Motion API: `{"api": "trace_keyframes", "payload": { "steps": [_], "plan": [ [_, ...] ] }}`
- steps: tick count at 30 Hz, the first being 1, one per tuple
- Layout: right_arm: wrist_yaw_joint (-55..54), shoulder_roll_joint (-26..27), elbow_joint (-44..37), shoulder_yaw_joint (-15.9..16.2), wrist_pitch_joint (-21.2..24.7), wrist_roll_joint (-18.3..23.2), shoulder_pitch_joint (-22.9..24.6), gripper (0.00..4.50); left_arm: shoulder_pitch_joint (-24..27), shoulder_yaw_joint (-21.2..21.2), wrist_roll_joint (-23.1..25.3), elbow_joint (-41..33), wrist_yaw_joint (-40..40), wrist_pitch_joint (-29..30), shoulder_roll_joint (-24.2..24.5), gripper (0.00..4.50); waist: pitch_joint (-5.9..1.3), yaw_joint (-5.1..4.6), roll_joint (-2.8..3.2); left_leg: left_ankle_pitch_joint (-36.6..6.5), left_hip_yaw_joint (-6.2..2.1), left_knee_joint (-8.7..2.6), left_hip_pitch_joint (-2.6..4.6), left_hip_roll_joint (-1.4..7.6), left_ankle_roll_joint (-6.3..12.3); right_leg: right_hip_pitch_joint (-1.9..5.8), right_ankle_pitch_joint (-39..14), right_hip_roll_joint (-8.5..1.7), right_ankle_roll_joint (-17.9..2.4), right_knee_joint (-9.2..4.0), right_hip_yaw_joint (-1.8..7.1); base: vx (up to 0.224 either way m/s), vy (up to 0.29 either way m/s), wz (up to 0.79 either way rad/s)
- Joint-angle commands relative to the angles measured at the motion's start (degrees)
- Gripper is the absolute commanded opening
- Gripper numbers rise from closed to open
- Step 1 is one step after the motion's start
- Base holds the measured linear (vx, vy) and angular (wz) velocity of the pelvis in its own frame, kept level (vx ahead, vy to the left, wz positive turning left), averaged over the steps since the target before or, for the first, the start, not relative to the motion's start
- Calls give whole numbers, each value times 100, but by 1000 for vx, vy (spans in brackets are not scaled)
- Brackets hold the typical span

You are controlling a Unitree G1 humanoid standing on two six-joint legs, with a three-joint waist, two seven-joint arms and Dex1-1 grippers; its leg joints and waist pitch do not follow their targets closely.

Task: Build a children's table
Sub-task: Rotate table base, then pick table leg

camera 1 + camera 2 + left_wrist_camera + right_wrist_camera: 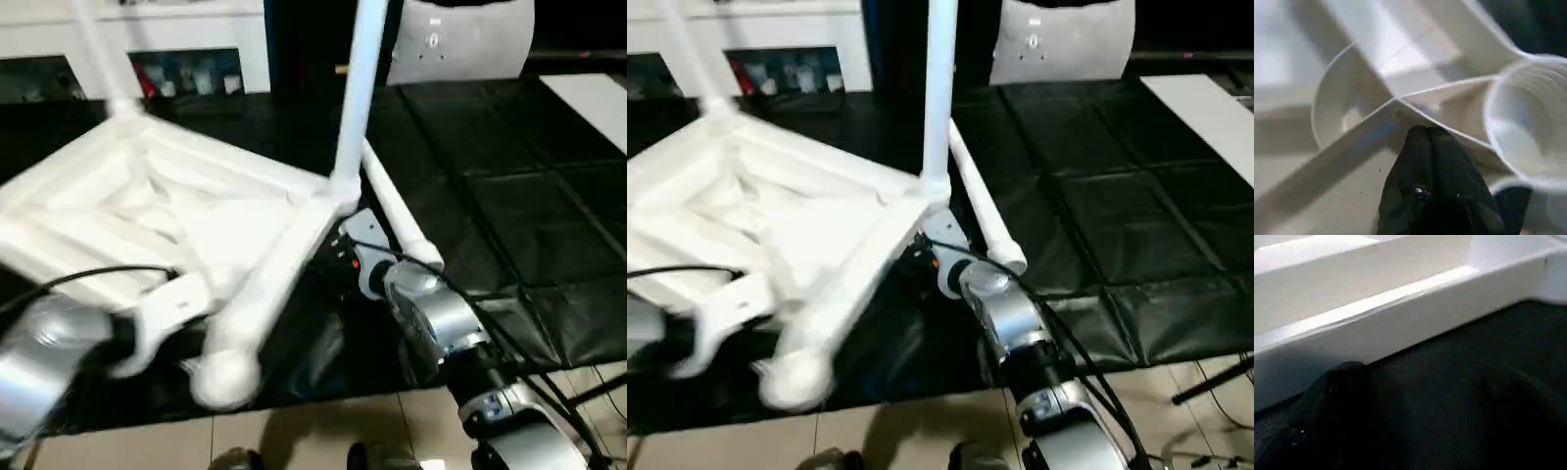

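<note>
White plastic table top (147,215) lies inverted on the black worktop (529,196), two legs (358,88) upright. Left wrist view: left end effector (1432,147), pressed together, touches a rib beside an empty socket (1533,117). Right wrist view: right end effector (1420,396), spread, faces the top's edge.

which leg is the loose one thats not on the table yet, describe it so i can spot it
Start from the upside-down white table top tilted on the black work surface. At its right corner one leg stands upright in its socket. The loose leg lies flat on the black cover just right of that corner, angled toward the robot's right forearm, in no socket.
</note>
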Motion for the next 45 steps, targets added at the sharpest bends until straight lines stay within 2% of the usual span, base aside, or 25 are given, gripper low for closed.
{"api": "trace_keyframes", "payload": {
  "steps": [1, 2, 5, 9, 11, 14, 17, 25, 28, 30, 34, 37, 40, 41, 43, 45],
  "plan": [
    [80, 183, -26, 241, -186, 43, -147, 450, -94, -180, -193, -211, -148, -150, -112, 10, -413, 44, 95, -956, -100, -397, 68, 238, 10, 343, -815, -431, -1357, -360, 325, 0, 0, 0],
    [122, 199, -40, 246, -215, 31, -143, 450, -142, -230, -199, -175, -150, -182, -158, 10, -410, 20, 123, -961, -105, -393, 64, 239, 24, 344, -829, -428, -1362, -358, 319, 0, 0, 0],
    [217, 212, -70, 257, -258, 21, -125, 450, -215, -293, -239, -166, -142, -181, -217, 10, -413, 6, 107, -976, -94, -384, 76, 239, 54, 340, -868, -416, -1373, -372, 320, 0, 0, 0],
    [339, 216, -105, 310, -340, 2, -97, 450, -329, -329, -205, -113, 17, -293, -447, 10, -419, 5, 124, -1011, -100, -386, 85, 251, 34, 335, -881, -404, -1379, -368, 310, 0, 0, 0],
    [357, 246, -120, 339, -362, -9, -77, 450, -479, -395, -64, 45, 283, -577, -732, 10, -431, 9, 114, -998, -94, -380, 87, 245, 42, 340, -824, -397, -1387, -365, 312, 0, 0, 0],
    [329, 263, -94, 348, -392, -32, -75, 450, -550, -433, 14, 161, 437, -668, -897, 10, -453, 14, 100, -954, -102, -376, 73, 249, 50, 369, -810, -415, -1376, -361, 313, 0, 0, 0],
    [259, 272, -92, 325, -442, -65, -71, 450, -667, -486, 186, 390, 738, -748, -1135, 10, -471, 28, 124, -869, -93, -351, 79, 240, 84, 366, -705, -412, -1396, -351, 313, 0, 0, 0],
    [128, 157, -223, 187, -550, -178, -120, 450, -1002, -360, 640, 1167, 1698, -962, -1707, 10, -511, 55, 132, -855, -98, -331, 84, 240, 117, 380, -575, -400, -1417, -352, 295, 0, 0, 0],
    [-35, 78, -446, 62, -393, -203, -134, 450, -1047, -247, 587, 1233, 1801, -982, -1848, 10, -521, 74, 131, -842, -103, -334, 85, 246, 121, 385, -585, -408, -1412, -352, 294, 0, 0, 0],
    [-269, -42, -700, -139, -110, -230, -191, 450, -1023, -75, 379, 1157, 1746, -1051, -1962, 10, -535, 112, 131, -756, -98, -325, 97, 246, 122, 381, -517, -404, -1406, -348, 298, 0, 0, 0],
    [-432, -131, -835, -354, 7, -206, -302, 450, -994, 116, 181, 1113, 1703, -1259, -2065, 10, -520, 150, 121, -835, -91, -330, 88, 238, 93, 373, -589, -400, -1379, -346, 297, 0, 0, 0],
    [-1003, -327, -671, -820, 458, -269, -696, 450, -837, 361, -145, 842, 1411, -1404, -1974, 10, -514, 154, 129, -813, -96, -333, 106, 237, 27, 359, -631, -391, -1388, -336, 294, 0, 0, 0],
    [-1091, -417, -541, -841, 680, -344, -839, 450, -833, 444, -144, 880, 1395, -1461, -1906, 10, -501, 154, 126, -883, -74, -326, 112, 220, 1, 345, -642, -366, -1312, -342, 296, 0, 0, 0],
    [-988, -533, -359, -794, 874, -347, -983, 450, -871, 605, -256, 934, 1339, -1400, -1867, 35, -504, 152, 118, -894, -81, -329, 103, 206, -14, 367, -702, -366, -1289, -343, 288, 0, 0, 0],
    [-865, -618, -131, -806, 1079, -290, -1140, 450, -906, 691, -369, 924, 1239, -1353, -1797, 44, -503, 147, 115, -948, -85, -325, 97, 201, -11, 373, -802, -384, -1318, -357, 291, 0, 0, 0],
    [-833, -677, 106, -833, 1383, -273, -1316, 450, -947, 701, -449, 858, 1200, -1320, -1758, 49, -511, 140, 87, -871, -87, -318, 85, 202, 2, 387, -750, -385, -1331, -339, 295, 0, 0, 0]
  ]
}}
